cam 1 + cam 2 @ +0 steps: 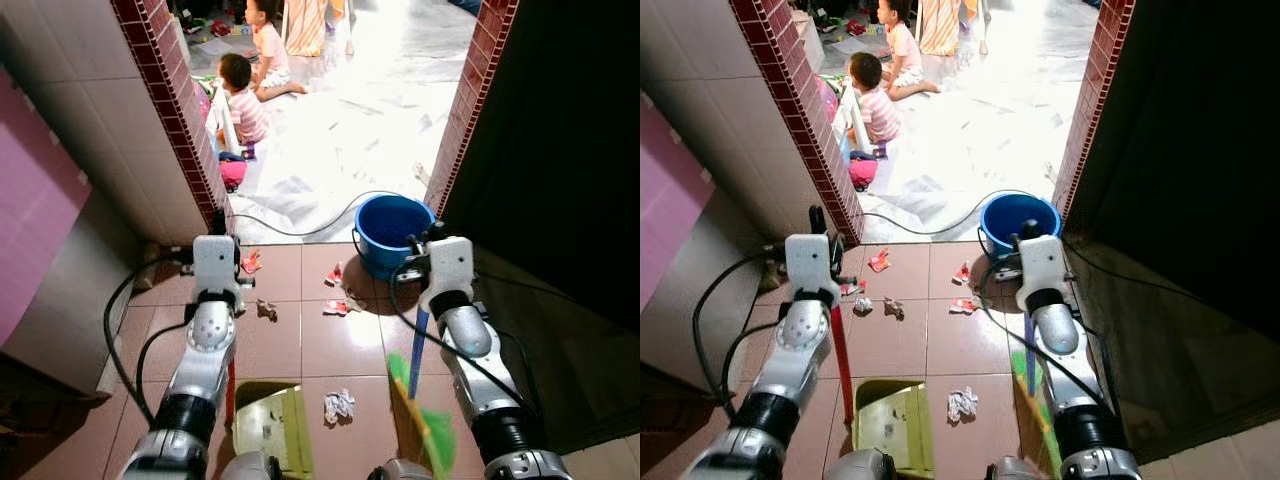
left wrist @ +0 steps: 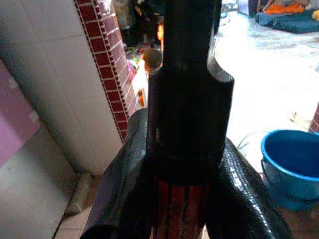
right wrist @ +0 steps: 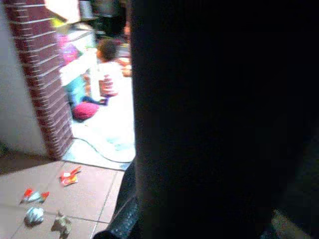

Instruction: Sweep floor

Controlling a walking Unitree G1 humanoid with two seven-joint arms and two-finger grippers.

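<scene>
Fingers [image 2: 124, 194] clamp dustpan handle [image 2: 187, 124] | bucket [image 1: 392, 232], scraps [image 1: 339, 405] ahead

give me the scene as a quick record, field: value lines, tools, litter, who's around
left gripper: shut on the red dustpan handle
yellow-green plastic dustpan: on the floor between the arms
right gripper: holds the blue broom handle; green bristles low by that arm
litter: crumpled white paper beside the dustpan; red and white wrappers further ahead
blue round plastic bucket: at the doorway, by the right gripper
floor: reddish-brown tiles
people: two children seated beyond the doorway
black cable: across the threshold
</scene>
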